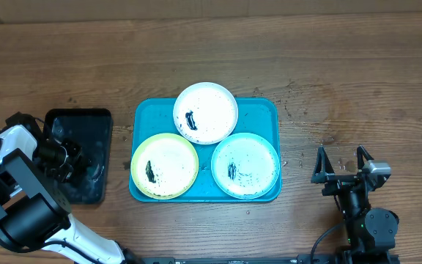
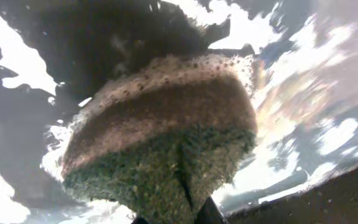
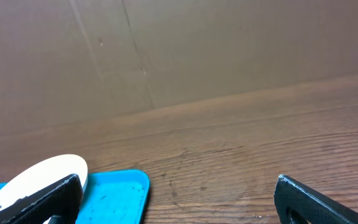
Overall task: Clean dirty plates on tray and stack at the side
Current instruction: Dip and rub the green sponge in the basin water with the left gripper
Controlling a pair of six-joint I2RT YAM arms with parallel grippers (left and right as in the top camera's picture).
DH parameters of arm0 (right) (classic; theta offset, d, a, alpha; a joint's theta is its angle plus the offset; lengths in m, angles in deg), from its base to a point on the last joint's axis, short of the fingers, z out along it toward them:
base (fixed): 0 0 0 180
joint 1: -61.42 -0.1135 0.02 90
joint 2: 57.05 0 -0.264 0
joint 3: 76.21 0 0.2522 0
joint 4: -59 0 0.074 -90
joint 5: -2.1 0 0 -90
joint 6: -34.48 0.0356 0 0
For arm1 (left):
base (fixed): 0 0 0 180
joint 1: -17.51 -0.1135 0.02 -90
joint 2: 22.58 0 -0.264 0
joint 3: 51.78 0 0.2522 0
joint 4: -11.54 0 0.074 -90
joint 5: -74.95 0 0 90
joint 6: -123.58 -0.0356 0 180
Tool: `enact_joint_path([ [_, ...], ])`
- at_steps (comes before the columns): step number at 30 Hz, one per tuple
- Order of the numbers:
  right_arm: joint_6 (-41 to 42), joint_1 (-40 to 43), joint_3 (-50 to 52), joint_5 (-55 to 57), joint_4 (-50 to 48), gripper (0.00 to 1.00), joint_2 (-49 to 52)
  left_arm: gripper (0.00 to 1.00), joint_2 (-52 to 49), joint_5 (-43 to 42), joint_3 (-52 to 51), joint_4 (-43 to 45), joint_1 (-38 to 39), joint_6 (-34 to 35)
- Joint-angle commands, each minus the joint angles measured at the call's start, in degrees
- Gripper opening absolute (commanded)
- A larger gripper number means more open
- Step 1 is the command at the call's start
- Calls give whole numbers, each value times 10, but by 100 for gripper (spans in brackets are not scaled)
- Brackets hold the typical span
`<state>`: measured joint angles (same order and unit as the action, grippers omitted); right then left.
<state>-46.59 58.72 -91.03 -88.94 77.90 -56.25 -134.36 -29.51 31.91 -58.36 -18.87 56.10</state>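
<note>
Three plates (image 1: 229, 147) sit in the turquoise tray (image 1: 266, 111), between the grippers: white-rimmed plate (image 1: 206, 112) farthest, yellow-green plate (image 1: 165, 166) and mint plate (image 1: 245, 165) nearer, crowding its rim. Its long axis runs gripper to gripper. Open counter (image 1: 306, 81) separates it from the spread right gripper (image 1: 341, 158); the left gripper (image 1: 75, 160), over one black tray (image 1: 86, 121), pinches a sponge (image 2: 160, 137).

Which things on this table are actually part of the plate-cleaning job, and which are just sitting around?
Part of the job: white-rimmed plate, yellow-green plate, mint plate, turquoise tray, sponge in the left gripper, black tray beneath it.

Just there: wooden table, cardboard wall, scattered specks beside the tray; right gripper, open and empty.
</note>
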Motion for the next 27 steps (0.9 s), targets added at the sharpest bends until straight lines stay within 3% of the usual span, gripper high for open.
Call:
enact_joint_path([
  [1, -4, 2, 6, 6, -4, 100, -6, 4, -9, 9, 35, -22, 0, -3],
  [6, -4, 2, 6, 6, -4, 100, -6, 4, 15, -19, 105, -65, 0, -11],
  [12, -4, 2, 6, 6, -4, 100, -6, 4, 69, -168, 162, -69, 0, -43],
  [21, -4, 2, 6, 6, -4, 100, -6, 4, 53, -158, 106, -19, 1, -47],
  [27, -4, 2, 6, 6, -4, 100, -6, 4, 8, -263, 83, -11, -21, 16],
])
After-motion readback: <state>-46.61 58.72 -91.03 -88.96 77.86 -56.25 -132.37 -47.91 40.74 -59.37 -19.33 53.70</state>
